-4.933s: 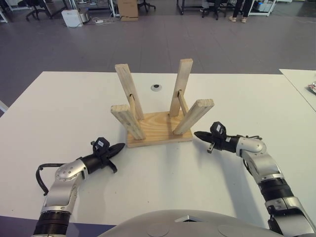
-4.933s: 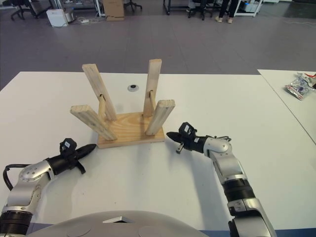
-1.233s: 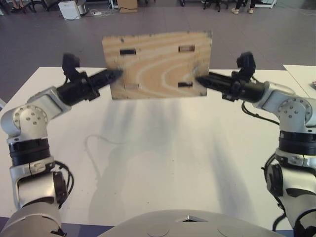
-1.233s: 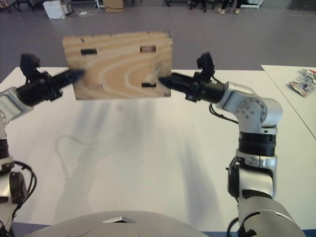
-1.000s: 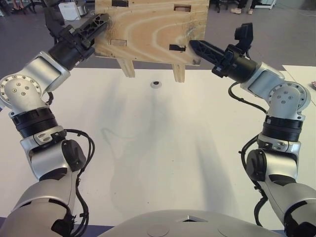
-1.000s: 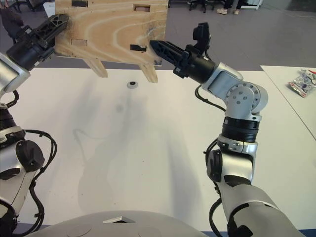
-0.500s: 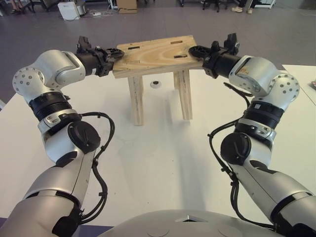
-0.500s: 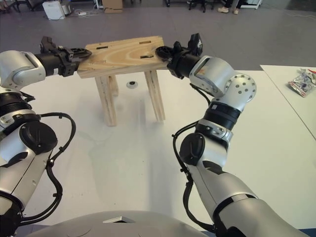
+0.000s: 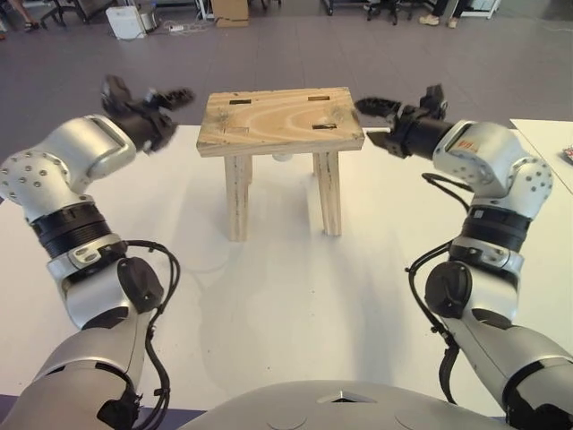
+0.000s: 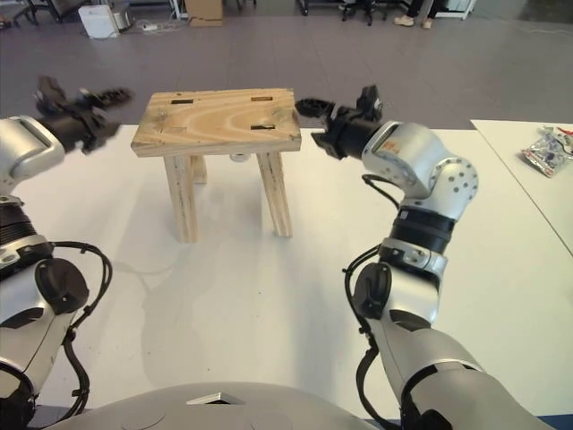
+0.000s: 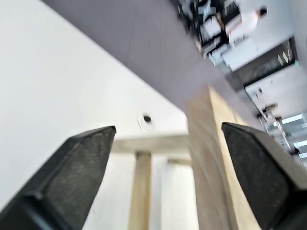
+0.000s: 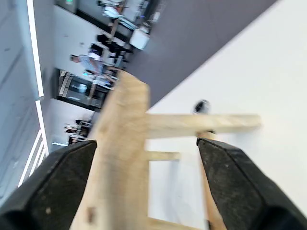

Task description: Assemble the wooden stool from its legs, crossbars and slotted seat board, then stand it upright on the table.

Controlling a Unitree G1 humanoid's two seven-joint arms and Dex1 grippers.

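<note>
fig.: pale pine stool (image 9: 279, 152) upright near the middle of the matte white worktop (image 9: 295, 305). its flat, rectangular slotted seat board (image 9: 282, 121) shows swirling grain and looks bare of varnish; the square-cut legs (image 9: 236, 193) splay slightly. your left gripper (image 9: 172, 103) and right gripper (image 9: 374, 119) flank the seat's short edges, just beside it but not touching, both sets of dark tapered jaws spread and released, holding nothing. by this view the stool is assembled and standing. your next move calls only for drawing both arms outward without nudging the seat.
</note>
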